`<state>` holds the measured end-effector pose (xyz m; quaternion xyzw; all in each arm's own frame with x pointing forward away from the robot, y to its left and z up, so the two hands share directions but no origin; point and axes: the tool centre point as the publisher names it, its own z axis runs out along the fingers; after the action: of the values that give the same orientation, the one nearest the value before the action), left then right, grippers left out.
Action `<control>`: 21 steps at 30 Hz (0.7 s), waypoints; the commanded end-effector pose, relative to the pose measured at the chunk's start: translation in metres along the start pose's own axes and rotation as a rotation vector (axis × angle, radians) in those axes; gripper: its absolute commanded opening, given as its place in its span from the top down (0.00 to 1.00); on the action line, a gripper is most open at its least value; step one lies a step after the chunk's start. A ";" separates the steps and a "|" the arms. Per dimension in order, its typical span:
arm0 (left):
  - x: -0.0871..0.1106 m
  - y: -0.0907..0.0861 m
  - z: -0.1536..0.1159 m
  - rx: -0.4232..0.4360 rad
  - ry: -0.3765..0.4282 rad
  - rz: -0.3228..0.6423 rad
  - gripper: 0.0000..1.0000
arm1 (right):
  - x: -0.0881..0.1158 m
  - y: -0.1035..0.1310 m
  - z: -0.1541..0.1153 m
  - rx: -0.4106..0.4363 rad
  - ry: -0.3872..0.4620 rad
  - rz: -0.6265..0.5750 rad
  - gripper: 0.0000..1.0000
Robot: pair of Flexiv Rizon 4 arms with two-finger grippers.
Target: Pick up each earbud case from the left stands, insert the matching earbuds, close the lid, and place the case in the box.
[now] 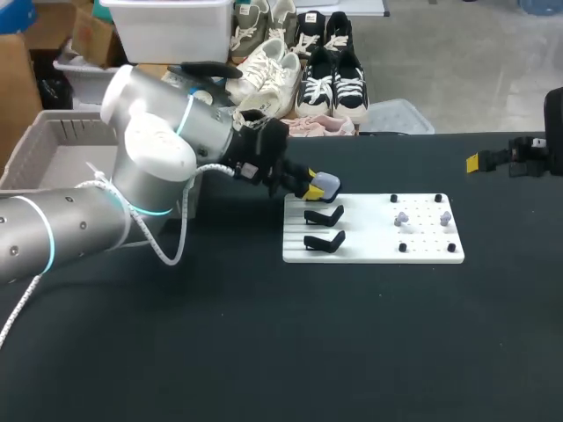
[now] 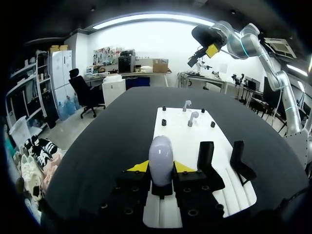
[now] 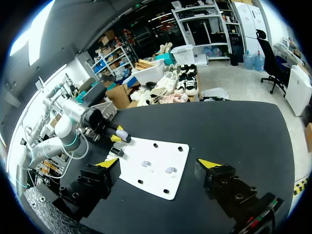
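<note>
- Closest and biggest in the head view, my left arm comes in from the left and reaches across to the far corner of the white board, because that is where the case's stand is.
- Beside that arm's elbow, at the table's left end, sits the box. It is open-topped, so a finished case can go in from above.
- On the dark table lies the white board, which keeps the stands and earbuds in fixed spots.
- My right gripper hangs well off at the table's right edge with its fingers spread wide and nothing between them. I judge it is waiting for its turn with the earbuds.
- My left gripper has its yellow tips pressed against both sides of the case, pinching it for the lift.
- Two black stands nearer the front are bare.
- The pale lavender earbud case stands upright between the left fingers, at the farthest stand's position. Its lid looks closed.
- Two small earbuds rest on the board's right half, well apart from the case.
</note>
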<state>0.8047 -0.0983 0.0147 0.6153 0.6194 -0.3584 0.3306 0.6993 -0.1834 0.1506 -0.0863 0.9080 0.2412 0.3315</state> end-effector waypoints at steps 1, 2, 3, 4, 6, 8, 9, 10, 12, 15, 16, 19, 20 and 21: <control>0.000 -0.008 -0.010 -0.021 -0.011 0.009 1.00 | 0.000 -0.001 0.000 -0.005 0.001 -0.002 0.00; -0.001 -0.010 -0.013 -0.025 -0.016 0.014 1.00 | 0.000 -0.001 0.000 -0.005 0.001 -0.002 0.00; -0.002 -0.012 -0.017 -0.031 -0.022 0.017 1.00 | 0.000 -0.001 0.000 -0.005 0.001 -0.002 0.00; -0.004 -0.015 -0.021 -0.032 -0.028 0.020 1.00 | 0.000 -0.001 0.000 -0.005 0.001 -0.002 0.00; -0.010 -0.021 -0.031 -0.032 -0.050 0.022 1.00 | 0.000 -0.001 0.000 -0.005 0.001 -0.002 0.00; -0.017 -0.029 -0.041 -0.032 -0.075 0.023 1.00 | 0.000 -0.001 0.000 -0.005 0.001 -0.002 0.00; -0.021 -0.033 -0.045 -0.031 -0.088 0.025 1.00 | 0.000 -0.001 0.000 -0.005 0.001 -0.002 0.00; -0.027 -0.040 -0.051 -0.036 -0.105 0.033 1.00 | 0.000 -0.001 0.000 -0.005 0.001 -0.002 0.00; -0.035 -0.052 -0.060 -0.041 -0.136 0.039 1.00 | 0.000 -0.001 0.000 -0.005 0.001 -0.002 0.00; -0.048 -0.070 -0.070 -0.059 -0.190 0.068 1.00 | 0.000 -0.001 0.000 -0.005 0.001 -0.002 0.00; -0.052 -0.076 -0.073 -0.069 -0.208 0.070 1.00 | 0.000 -0.001 0.000 -0.005 0.001 -0.002 0.00; -0.064 -0.092 -0.079 -0.093 -0.258 0.078 1.00 | 0.000 -0.001 0.000 -0.005 0.001 -0.002 0.00; -0.067 -0.096 -0.080 -0.096 -0.269 0.079 1.00 | 0.000 -0.001 0.000 -0.005 0.001 -0.002 0.00; -0.069 -0.099 -0.081 -0.104 -0.280 0.081 1.00 | 0.000 -0.001 0.000 -0.005 0.001 -0.002 0.00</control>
<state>0.7557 -0.0733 0.1165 0.6019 0.5296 -0.4382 0.4064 0.6993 -0.1835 0.1506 -0.0863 0.9080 0.2412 0.3315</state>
